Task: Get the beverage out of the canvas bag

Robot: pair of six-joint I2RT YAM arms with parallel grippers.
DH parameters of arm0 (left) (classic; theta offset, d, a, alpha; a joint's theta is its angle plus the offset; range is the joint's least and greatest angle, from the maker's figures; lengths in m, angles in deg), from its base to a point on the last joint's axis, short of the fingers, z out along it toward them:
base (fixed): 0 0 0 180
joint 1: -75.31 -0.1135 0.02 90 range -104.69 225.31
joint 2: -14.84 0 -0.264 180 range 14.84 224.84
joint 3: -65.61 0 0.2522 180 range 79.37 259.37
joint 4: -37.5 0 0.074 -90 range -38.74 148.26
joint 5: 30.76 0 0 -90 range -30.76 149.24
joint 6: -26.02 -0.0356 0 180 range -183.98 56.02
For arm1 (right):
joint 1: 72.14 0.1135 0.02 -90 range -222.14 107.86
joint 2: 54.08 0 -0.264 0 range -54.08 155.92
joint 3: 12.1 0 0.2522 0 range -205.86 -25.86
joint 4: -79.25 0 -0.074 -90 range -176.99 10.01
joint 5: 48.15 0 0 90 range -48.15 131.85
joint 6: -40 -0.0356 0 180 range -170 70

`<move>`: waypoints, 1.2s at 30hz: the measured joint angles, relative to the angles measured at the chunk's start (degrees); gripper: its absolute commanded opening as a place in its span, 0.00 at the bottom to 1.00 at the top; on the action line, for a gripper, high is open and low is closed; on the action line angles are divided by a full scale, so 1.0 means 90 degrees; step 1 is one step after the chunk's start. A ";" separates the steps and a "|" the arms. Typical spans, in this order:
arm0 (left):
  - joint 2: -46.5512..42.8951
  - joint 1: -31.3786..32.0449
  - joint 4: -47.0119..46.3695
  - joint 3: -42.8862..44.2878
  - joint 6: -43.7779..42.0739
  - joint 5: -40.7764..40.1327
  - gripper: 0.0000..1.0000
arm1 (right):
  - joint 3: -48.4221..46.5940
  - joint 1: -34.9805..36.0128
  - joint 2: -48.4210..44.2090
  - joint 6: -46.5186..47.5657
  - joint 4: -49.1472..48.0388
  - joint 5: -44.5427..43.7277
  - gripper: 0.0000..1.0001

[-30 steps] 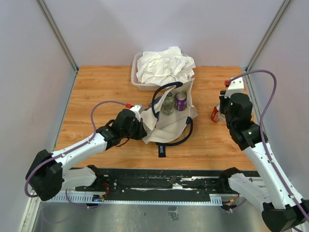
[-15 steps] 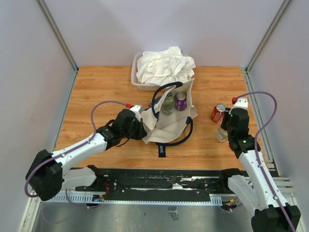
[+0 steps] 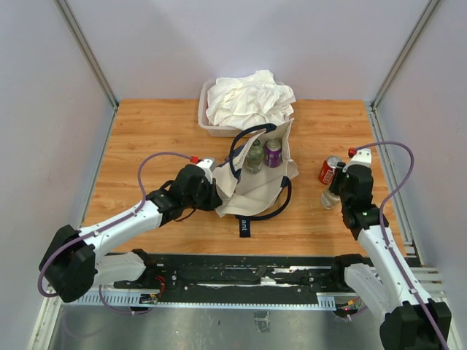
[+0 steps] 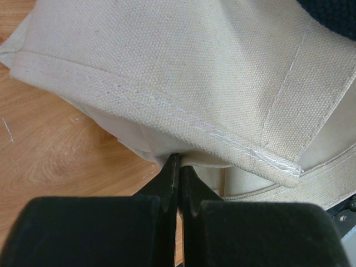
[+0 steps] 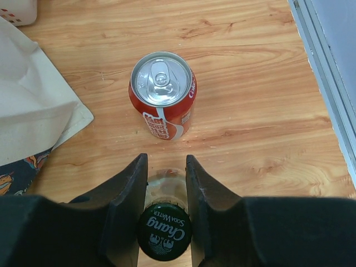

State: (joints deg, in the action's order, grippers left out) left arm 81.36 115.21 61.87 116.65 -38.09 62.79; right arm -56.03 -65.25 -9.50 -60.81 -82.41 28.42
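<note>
Right end effector point(image 5: 165, 167), you see, clamps the soda bottle point(image 5: 164, 236) upright beside the red can point(image 5: 163, 94); left end effector point(image 4: 178, 159) pinches the canvas bag point(image 4: 183, 61) steady.

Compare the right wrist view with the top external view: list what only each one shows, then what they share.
Only right wrist: the green Chang cap on the glass bottle held in the right gripper, and the red can's pull tab. Only top external: the left gripper pinching the canvas bag, a purple can and a second bottle inside it, the white cloth in the clear tub. Both: red can, bag, held bottle.
</note>
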 measured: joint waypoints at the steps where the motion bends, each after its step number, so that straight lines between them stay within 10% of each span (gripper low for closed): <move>1: 0.0007 0.0000 -0.0002 0.0002 0.0000 0.0000 0.00 | 0.0017 0.0000 0.0015 0.0000 -0.0017 0.0000 0.27; 6: 0.0027 0.0000 -0.0012 0.0005 -0.0002 0.0000 0.01 | 0.0136 -0.0002 0.0058 0.0012 -0.0194 0.0015 0.72; 12: 0.0078 0.0000 -0.0017 0.0029 -0.0015 0.0002 0.00 | 0.0134 -0.0007 0.0036 0.0063 -0.0546 0.0017 0.88; 25: 0.0141 0.0000 -0.0019 0.0063 -0.0019 0.0002 0.01 | -0.1525 0.0175 0.0095 0.0257 -0.0053 0.0330 0.75; 36: 0.0160 0.0000 0.0019 0.0112 -0.0019 0.0002 0.00 | -0.3781 0.2752 0.1285 0.0962 0.0500 0.0488 0.46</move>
State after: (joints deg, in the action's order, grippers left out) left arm 82.81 115.21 62.05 117.65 -38.26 62.81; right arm -90.06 -40.48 2.06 -52.16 -77.91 32.82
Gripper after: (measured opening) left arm 0.018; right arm 0.498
